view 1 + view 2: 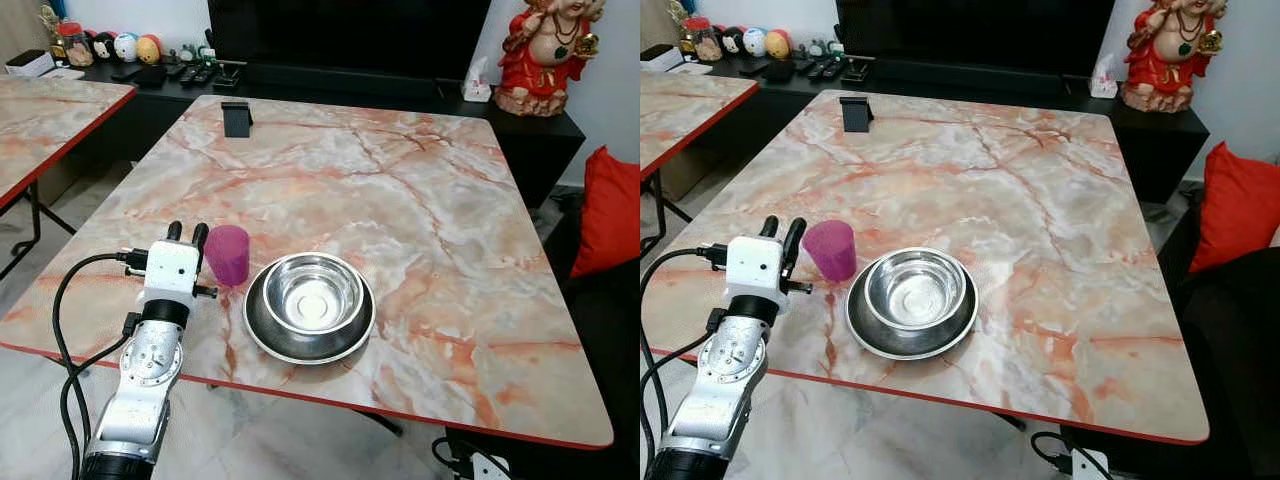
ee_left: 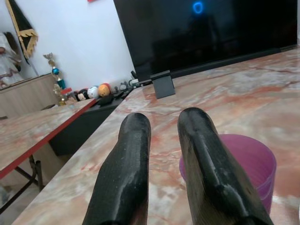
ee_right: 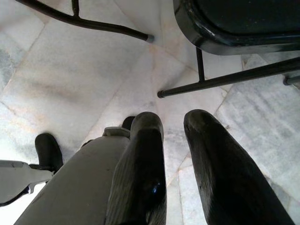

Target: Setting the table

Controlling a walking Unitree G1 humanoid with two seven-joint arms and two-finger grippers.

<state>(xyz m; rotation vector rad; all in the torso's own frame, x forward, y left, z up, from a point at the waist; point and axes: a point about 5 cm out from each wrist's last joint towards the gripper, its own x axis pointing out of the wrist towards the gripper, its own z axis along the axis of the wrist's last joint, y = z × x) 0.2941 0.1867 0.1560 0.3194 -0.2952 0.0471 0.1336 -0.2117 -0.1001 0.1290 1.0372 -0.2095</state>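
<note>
A translucent purple cup (image 1: 229,253) stands upright near the front left of the pink marble table (image 1: 400,190). Just to its right sits a shiny steel bowl (image 1: 310,300) in a wider steel dish, empty. My left gripper (image 1: 187,232) hovers beside the cup on its left side, one finger close to the cup's wall. In the left wrist view the cup (image 2: 253,159) lies outside the two fingers (image 2: 133,140), which stand slightly apart with nothing between them. My right gripper (image 3: 173,124) hangs idle over the floor, its fingers a little apart.
A small black stand (image 1: 237,118) sits at the table's far left. A second marble table (image 1: 40,110) is on the left, a red cushion (image 1: 610,210) on the right. A red statue (image 1: 545,50) stands on the dark cabinet behind. Black chair legs (image 3: 220,79) cross the tiled floor.
</note>
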